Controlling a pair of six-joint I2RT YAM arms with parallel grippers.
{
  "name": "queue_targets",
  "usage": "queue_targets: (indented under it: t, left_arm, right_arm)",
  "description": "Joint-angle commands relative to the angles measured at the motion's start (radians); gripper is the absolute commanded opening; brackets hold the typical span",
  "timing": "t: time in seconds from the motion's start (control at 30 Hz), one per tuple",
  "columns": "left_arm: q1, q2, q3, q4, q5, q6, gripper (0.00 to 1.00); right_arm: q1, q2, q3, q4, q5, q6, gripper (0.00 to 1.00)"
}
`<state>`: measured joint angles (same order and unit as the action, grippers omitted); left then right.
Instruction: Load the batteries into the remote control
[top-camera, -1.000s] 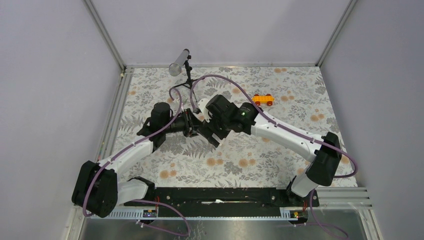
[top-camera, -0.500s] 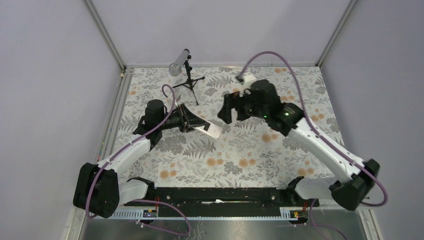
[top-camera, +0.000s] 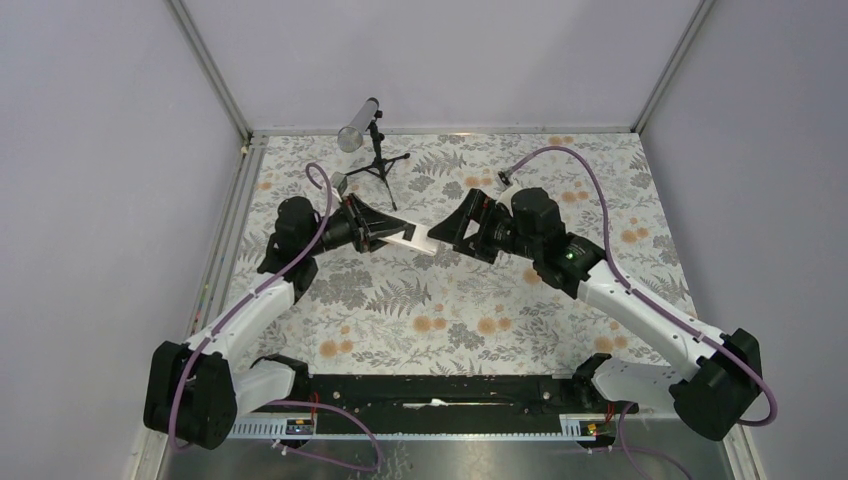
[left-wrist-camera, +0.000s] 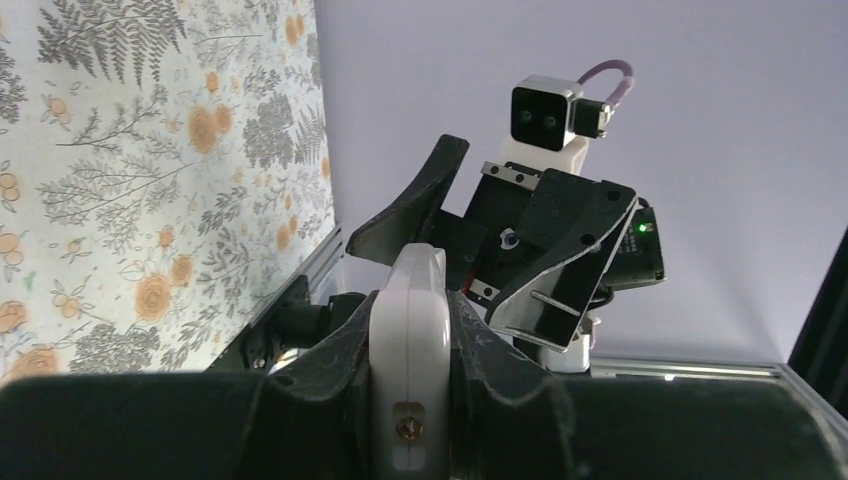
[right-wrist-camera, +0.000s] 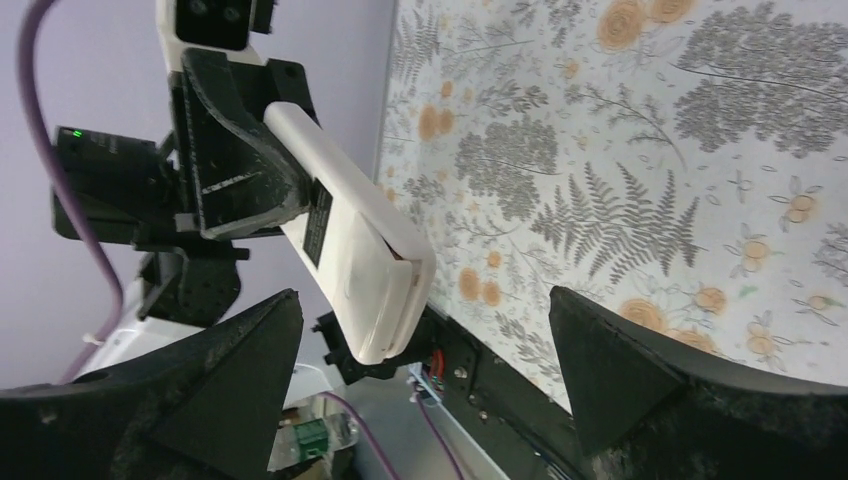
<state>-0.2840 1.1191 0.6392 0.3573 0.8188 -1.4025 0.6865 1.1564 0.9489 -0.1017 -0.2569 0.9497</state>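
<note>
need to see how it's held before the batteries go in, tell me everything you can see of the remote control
The remote control is a slim, rounded white plastic handset with a dark label on its back and a seam near the free end. Its button face is hidden. It hangs tilted above the floral table, one end clamped between the left fingers, the other pointing at the open right fingers, which do not touch it.

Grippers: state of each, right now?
Left gripper: shut on the remote control.
Right gripper: open, holding nothing.
</note>
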Motion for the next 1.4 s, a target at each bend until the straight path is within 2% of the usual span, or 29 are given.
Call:
queue_targets:
  t: [0.0, 0.13, 0.37, 0.5, 0.7, 1.0, 1.27, 1.33, 1.37]
  left_arm:
    - [0.006, -0.037, 0.049, 0.109, -0.03, -0.093, 0.0]
    - [0.006, -0.044, 0.045, 0.137, -0.032, -0.131, 0.0]
    - [0.006, -0.061, 0.038, 0.205, -0.045, -0.218, 0.0]
    - [0.006, -0.064, 0.043, 0.217, -0.048, -0.239, 0.0]
    - [0.006, -0.064, 0.041, 0.259, -0.051, -0.275, 0.0]
    - [-0.03, -0.034, 0.071, 0.352, -0.049, -0.318, 0.0]
    - [-0.075, -0.027, 0.103, 0.269, -0.052, -0.23, 0.0]
    - [-0.058, -0.035, 0.099, 0.237, -0.047, -0.208, 0.0]
    - [-0.047, -0.037, 0.098, 0.223, -0.044, -0.194, 0.0]
  right_arm:
    - [0.003, -0.002, 0.007, 0.147, -0.04, 0.107, 1.0]
    - [0.003, 0.014, -0.007, 0.206, -0.065, 0.136, 0.96]
    - [0.004, 0.033, -0.055, 0.29, -0.103, 0.185, 0.7]
    - [0.003, 0.04, -0.069, 0.32, -0.112, 0.194, 0.5]
    - [0.004, 0.054, -0.091, 0.38, -0.128, 0.227, 0.39]
    - [0.005, 0.127, -0.091, 0.512, -0.199, 0.241, 0.4]
    - [0.005, 0.177, -0.052, 0.532, -0.241, 0.217, 0.4]
    - [0.004, 0.164, -0.043, 0.511, -0.23, 0.19, 0.48]
    - [0.001, 0.153, -0.041, 0.504, -0.223, 0.177, 0.58]
